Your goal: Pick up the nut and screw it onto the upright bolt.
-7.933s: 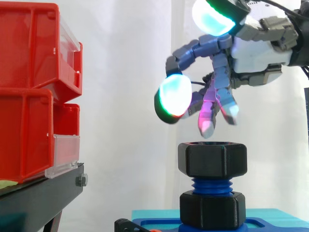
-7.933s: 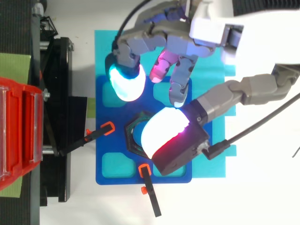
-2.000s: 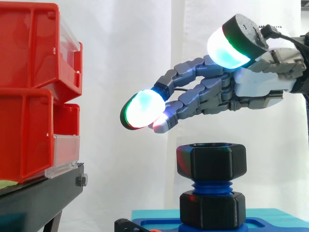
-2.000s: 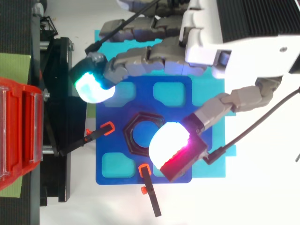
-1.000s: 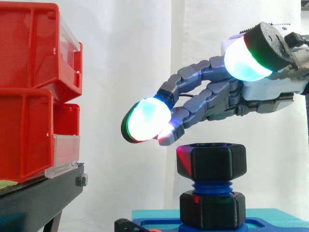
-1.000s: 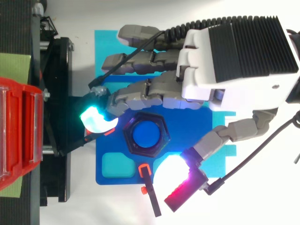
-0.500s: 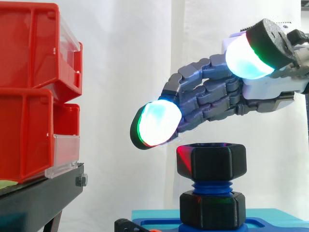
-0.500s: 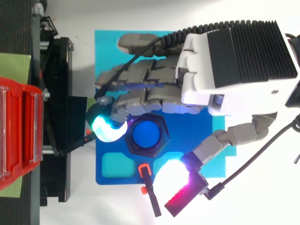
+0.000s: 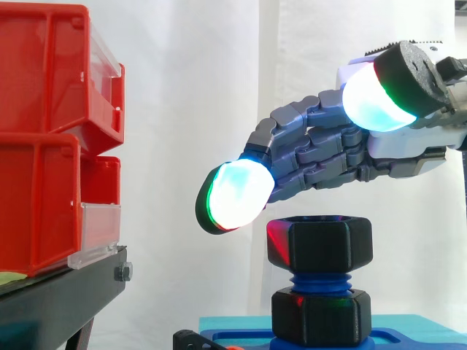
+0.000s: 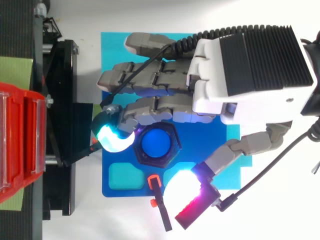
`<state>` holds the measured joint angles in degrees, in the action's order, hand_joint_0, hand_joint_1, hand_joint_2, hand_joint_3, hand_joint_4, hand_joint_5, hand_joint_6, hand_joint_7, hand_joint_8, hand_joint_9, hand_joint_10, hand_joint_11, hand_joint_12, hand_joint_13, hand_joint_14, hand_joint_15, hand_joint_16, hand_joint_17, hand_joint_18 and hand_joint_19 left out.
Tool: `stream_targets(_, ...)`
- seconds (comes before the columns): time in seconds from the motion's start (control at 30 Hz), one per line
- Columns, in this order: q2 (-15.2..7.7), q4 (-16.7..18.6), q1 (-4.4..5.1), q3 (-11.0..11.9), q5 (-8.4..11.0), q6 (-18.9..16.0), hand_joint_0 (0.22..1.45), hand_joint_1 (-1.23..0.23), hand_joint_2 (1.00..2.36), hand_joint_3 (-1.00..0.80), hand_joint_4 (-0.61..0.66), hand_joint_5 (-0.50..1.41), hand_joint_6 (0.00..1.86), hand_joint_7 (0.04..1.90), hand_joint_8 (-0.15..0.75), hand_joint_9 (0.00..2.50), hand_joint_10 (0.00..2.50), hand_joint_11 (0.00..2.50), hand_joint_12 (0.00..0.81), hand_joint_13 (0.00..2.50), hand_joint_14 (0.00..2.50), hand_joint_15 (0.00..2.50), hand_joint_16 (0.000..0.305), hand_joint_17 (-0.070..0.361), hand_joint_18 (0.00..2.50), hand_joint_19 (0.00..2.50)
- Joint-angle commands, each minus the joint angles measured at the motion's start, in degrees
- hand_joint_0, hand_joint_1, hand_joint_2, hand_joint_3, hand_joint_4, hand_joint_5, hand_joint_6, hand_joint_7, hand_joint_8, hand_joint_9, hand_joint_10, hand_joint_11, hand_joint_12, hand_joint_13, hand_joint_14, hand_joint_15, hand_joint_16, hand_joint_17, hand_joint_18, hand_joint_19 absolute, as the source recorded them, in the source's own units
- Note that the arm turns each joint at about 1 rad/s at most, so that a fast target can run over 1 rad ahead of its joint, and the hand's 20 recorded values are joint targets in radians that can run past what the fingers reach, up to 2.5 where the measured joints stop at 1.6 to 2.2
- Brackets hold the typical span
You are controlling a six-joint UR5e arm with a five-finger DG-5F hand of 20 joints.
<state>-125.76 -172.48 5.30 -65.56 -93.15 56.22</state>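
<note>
Nut [image 9: 319, 244] sits on top of the upright bolt [image 10: 156, 143], axis vertical, with blue thread showing beneath it. Hand [image 9: 401, 146] hovers just above, clear of the nut, its fingers [image 9: 233, 195] stretched loosely toward the bins [image 9: 44, 138] and holding nothing. From above, the nut lies between the finger row and the thumb [image 10: 182, 192]. Judgement: a grip calls for a straight descent, then closing across the flats.

A white table [image 10: 107, 222] carries a cyan mat [image 10: 112, 44] and, beside it, a black stand [image 10: 63, 75].
</note>
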Motion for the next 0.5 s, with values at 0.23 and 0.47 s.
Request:
stream_targets(0.23,0.0,1.3,0.06,-0.3,0.08,0.0,0.42,-0.36,1.0,-0.5,0.14,-0.24,0.5,0.61,0.206,0.0,0.0,0.0,0.355,0.0,0.0,0.0,0.05,0.113,0.0,0.0)
stream_targets(0.47,0.0,1.1,-0.03,-0.4,0.08,0.3,0.42,-0.36,1.0,-0.5,0.17,-0.22,0.5,0.62,0.218,0.0,0.0,0.0,0.347,0.0,0.0,0.0,0.048,0.109,0.0,0.0)
